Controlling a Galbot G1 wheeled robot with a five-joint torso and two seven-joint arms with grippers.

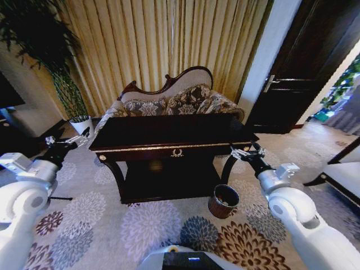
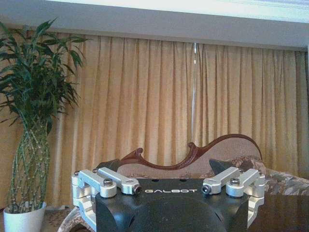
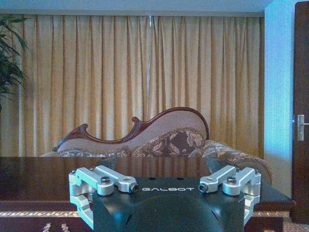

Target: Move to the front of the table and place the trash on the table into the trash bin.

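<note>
Both grippers, left (image 1: 67, 140) and right (image 1: 247, 152), fingers wide, flank tabletop (image 1: 169, 130); trash bin (image 1: 223, 201) near-right, base could bump it.

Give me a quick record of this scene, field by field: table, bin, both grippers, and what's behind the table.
table: dark glossy table with gold trim, centred ahead of the robot
trash bin: reddish-brown trash bin on the carpet by the table's front right leg
left gripper: left gripper open, raised beside the table's left end
right gripper: right gripper open, raised at the table's front right corner
behind table: floral sofa, gold curtains
left of sofa: plant in a white pot
</note>
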